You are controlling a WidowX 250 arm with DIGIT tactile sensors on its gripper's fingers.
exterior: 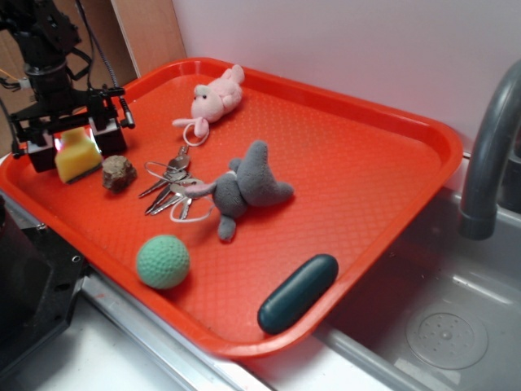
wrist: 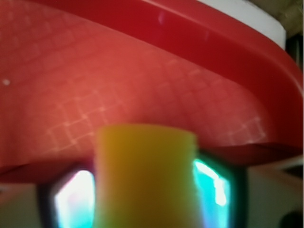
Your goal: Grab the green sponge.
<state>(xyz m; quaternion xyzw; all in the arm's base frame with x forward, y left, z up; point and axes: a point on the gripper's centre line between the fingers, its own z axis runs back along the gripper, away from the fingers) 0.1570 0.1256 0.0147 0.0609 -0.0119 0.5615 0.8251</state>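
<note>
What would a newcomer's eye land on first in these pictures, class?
Probably the big orange-red tray beside the sink, then the gripper at its left end, fingers on either side of the yellow sponge. Next, the pale green ball near the front rim.

No readable text, labels, brands, numbers or signs in either view. The orange-red plastic tray (exterior: 383, 155) has only a moulded grid texture, no lettering. The metal keys on a ring (exterior: 168, 189) are too small to make out any stamp. Wrist view is blurred.
</note>
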